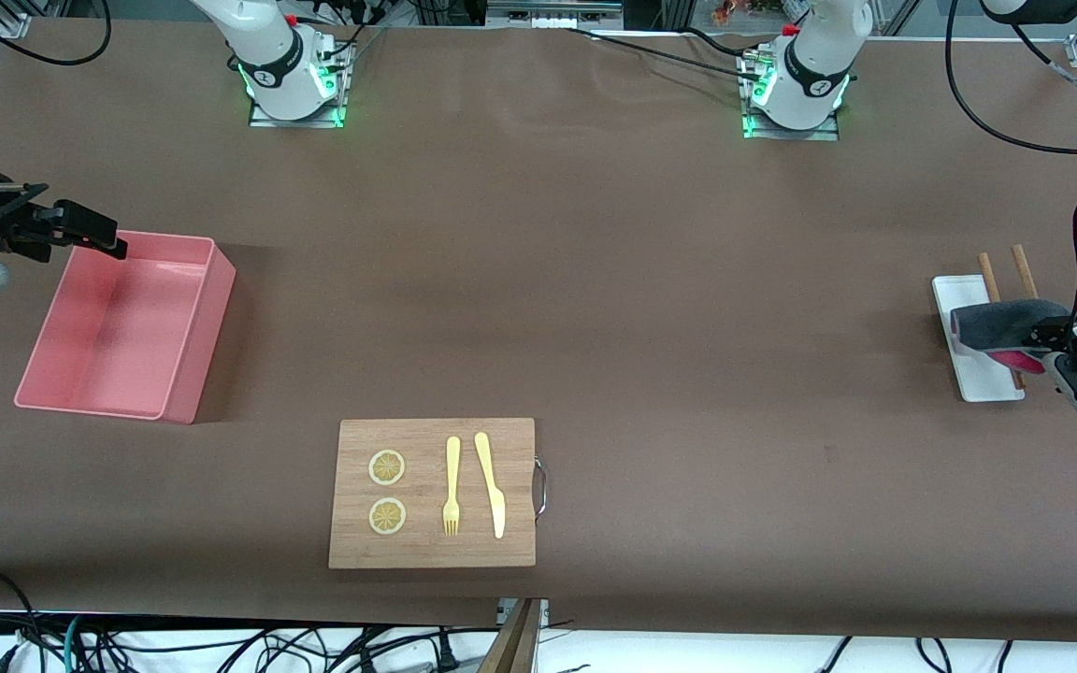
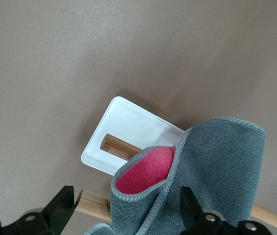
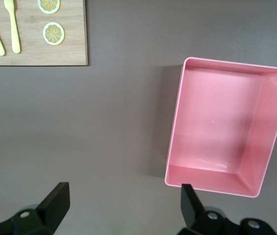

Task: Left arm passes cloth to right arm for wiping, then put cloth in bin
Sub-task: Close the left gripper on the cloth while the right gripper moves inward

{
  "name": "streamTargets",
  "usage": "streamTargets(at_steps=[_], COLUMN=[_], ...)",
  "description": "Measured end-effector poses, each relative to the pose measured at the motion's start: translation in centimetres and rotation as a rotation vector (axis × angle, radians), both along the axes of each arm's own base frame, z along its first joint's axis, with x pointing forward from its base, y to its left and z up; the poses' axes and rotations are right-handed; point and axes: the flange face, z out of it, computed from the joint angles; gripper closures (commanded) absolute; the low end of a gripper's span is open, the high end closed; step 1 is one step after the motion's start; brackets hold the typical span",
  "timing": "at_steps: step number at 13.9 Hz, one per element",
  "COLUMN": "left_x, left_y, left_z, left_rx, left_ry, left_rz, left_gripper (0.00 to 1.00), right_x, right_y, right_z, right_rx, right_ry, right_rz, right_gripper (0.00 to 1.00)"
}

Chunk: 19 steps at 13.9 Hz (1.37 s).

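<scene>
The cloth (image 1: pixel 1001 322), dark grey with a pink-red face showing in a fold, is bunched up over the small white tray (image 1: pixel 954 294) at the left arm's end of the table. My left gripper (image 1: pixel 1051 348) is open, with its fingers on either side of the cloth (image 2: pixel 216 161). One finger (image 2: pixel 62 208) stands clear of the cloth and the other is close against it. The pink bin (image 1: pixel 127 322) stands empty at the right arm's end. My right gripper (image 1: pixel 94 234) is open and empty, over the bin's edge that is farther from the front camera; the right wrist view shows the bin (image 3: pixel 226 122) below.
One wooden stick lies across the white tray (image 2: pixel 128 122) and another beside it, partly under the cloth. A wooden board (image 1: pixel 433 494) near the front edge carries two lemon slices (image 1: pixel 387 467), a yellow fork (image 1: pixel 452 486) and a yellow knife (image 1: pixel 492 484).
</scene>
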Motion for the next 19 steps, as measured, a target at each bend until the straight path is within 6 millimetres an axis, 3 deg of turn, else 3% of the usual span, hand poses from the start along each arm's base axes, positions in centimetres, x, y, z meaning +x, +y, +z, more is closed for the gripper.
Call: streamTargets(at_steps=[5, 12, 14, 19], left_x=[0.1, 0.6, 0.5, 0.4], left_y=[-0.8, -2.2, -2.5, -2.4], left_z=[0.0, 0.0, -0.1, 0.7], left_rx=[-0.014, -0.031, -0.039, -0.051], left_ry=[0.019, 0.02, 0.031, 0.041], left_rz=[-0.009, -0.032, -0.036, -0.069], left_gripper=[0.04, 0.0, 0.0, 0.23], right_x=[0.6, 0.7, 0.8, 0.3], right_y=[0.2, 4.5, 7.3, 17.7], right_z=[-1.8, -2.2, -2.7, -3.6], right_rx=[0.001, 0.007, 0.04, 0.041], right_ry=[0.033, 0.041, 0.055, 0.034], right_rz=[0.004, 0.004, -0.065, -0.285], right_gripper=[0.0, 0.0, 0.0, 0.0])
